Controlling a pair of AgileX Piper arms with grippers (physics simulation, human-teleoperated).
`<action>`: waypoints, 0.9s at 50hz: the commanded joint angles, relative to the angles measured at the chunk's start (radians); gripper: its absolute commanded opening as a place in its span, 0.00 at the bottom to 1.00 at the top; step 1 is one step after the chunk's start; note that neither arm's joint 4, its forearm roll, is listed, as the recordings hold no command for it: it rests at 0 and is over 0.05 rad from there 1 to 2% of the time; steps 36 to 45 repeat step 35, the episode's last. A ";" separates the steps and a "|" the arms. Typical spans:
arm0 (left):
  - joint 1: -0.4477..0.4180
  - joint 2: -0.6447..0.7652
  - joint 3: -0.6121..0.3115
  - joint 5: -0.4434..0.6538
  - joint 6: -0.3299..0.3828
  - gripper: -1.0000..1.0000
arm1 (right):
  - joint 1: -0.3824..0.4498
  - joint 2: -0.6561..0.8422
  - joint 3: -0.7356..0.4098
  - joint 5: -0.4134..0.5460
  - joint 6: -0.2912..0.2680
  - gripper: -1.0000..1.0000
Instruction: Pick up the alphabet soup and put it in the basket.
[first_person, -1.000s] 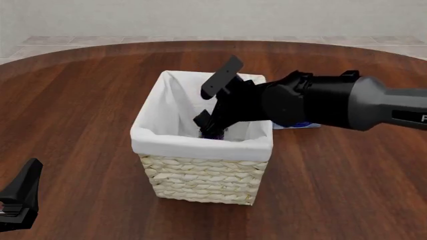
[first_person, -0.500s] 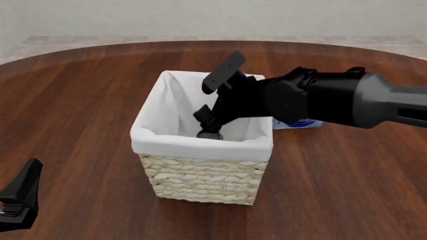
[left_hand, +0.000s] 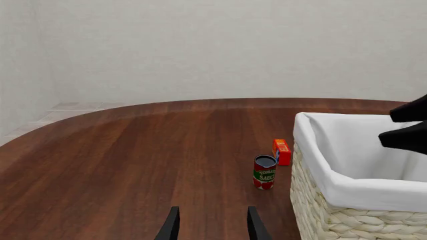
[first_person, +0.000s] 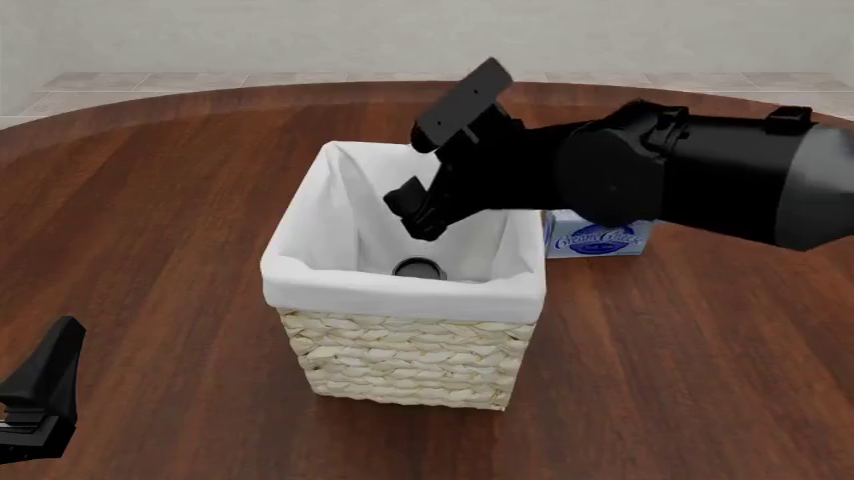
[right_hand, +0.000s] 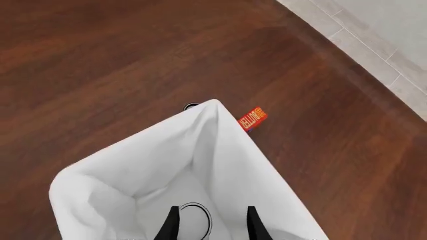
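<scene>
The alphabet soup (first_person: 418, 268) stands upright on the floor of the basket (first_person: 400, 290); only its round silvery top shows. My right gripper (first_person: 416, 175) hovers above the basket's opening, open and empty, with the can below its fingers. In the right wrist view the alphabet soup's top (right_hand: 195, 220) lies between the spread fingertips (right_hand: 172, 222), down inside the white liner (right_hand: 133, 180). My left gripper (first_person: 40, 400) rests low at the near left, far from the basket. The left wrist view shows the left gripper (left_hand: 212, 215) open with nothing in it.
A blue-and-white box (first_person: 597, 238) lies just behind the basket on the right. A red tomato sauce can (left_hand: 265, 172) and a red butter box (left_hand: 282, 151) stand beyond the basket's far side. The brown table (first_person: 160, 200) has a rounded far edge.
My right gripper has let go of the can and risen out of the basket. The can stays on the basket floor. The left arm has not moved.
</scene>
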 joint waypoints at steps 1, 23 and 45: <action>0.000 0.000 0.000 0.000 0.000 1.00 | 0.012 -0.057 0.004 0.011 0.004 1.00; 0.000 0.000 0.000 0.000 0.000 1.00 | 0.035 -0.188 -0.031 0.042 0.032 1.00; 0.000 0.000 0.000 0.000 0.000 1.00 | 0.032 -0.237 -0.034 0.036 0.048 1.00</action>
